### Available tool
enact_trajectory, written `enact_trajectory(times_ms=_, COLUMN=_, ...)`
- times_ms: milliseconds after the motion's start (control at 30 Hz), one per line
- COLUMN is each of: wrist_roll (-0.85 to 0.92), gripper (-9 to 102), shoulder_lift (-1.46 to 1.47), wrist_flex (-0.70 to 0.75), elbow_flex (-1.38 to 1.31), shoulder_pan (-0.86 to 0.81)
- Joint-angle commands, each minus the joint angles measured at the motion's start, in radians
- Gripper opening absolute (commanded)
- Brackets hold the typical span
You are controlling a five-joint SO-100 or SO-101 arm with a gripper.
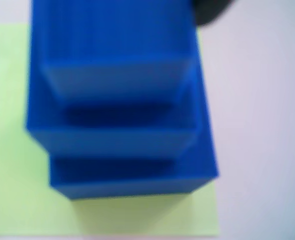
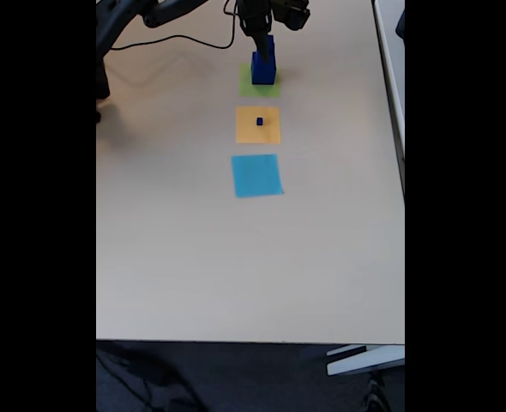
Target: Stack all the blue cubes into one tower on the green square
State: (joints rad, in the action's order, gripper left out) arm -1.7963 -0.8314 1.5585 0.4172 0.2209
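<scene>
Blue stack: the tower (image 1: 120, 110) shows three stepped dark blue tiers in the wrist view, blurred by closeness; in the fixed view it is a short column (image 2: 264, 62).
Tower's place: on the green square (image 2: 260, 83), at about 12 o'clock on the table (image 2: 236, 257), under the arm.
Green square: its pale edge (image 1: 17, 175) shows at 9 and 6 o'clock around the tower's base in the wrist view.
Fourth piece: a tiny dark blue cube (image 2: 259, 122) sits mid orange square (image 2: 258, 125), at 6 o'clock from the tower (far smaller than the tiers).
Light-blue square: bare, further toward 6 o'clock (image 2: 256, 175).
Gripper: directly above the tower top (image 2: 262, 36); whether its fingers grip the top cube or stand apart from it, I cannot tell.
Step in hand: judged as placing or releasing the top tier.
Next move: probably a straight lift clear without nudging the column, then a reach to 6 o'clock for the tiny cube, which needs a fine pinch.
</scene>
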Motion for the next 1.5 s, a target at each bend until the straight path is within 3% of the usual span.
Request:
enact_trajectory(times_ms=0, wrist_roll=0.014, gripper=28, shoulder_lift=-0.035, wrist_flex=-0.020, elbow_flex=-0.014, shoulder_pan=-0.003)
enact_trajectory(times_ms=533, wrist_roll=0.115, gripper=31, shoulder_lift=-0.046, wrist_flex=-0.164, elbow_flex=-0.043, shoulder_pan=-0.003)
enact_trajectory(times_ms=667, wrist_roll=0.255, gripper=33, shoulder_lift=-0.078, wrist_flex=-0.336, elbow_flex=-0.040, shoulder_pan=0.000)
enact_trajectory(times_ms=767, wrist_roll=0.457, gripper=33, shoulder_lift=-0.117, wrist_flex=-0.554, elbow_flex=-0.014, shoulder_pan=0.000)
enact_trajectory(times_ms=867, wrist_roll=0.571, gripper=33, shoulder_lift=-0.149, wrist_flex=-0.649, elbow_flex=-0.014, shoulder_pan=-0.023)
enact_trajectory(times_ms=1000, wrist_roll=0.584, gripper=32, shoulder_lift=-0.232, wrist_flex=-0.634, elbow_flex=0.054, shoulder_pan=-0.092)
enact_trajectory(times_ms=1267, wrist_roll=0.509, gripper=31, shoulder_lift=-0.321, wrist_flex=-0.411, elbow_flex=0.169, shoulder_pan=-0.255)
enact_trajectory(times_ms=1467, wrist_roll=0.460, gripper=29, shoulder_lift=-0.244, wrist_flex=-0.360, elbow_flex=0.189, shoulder_pan=-0.258)
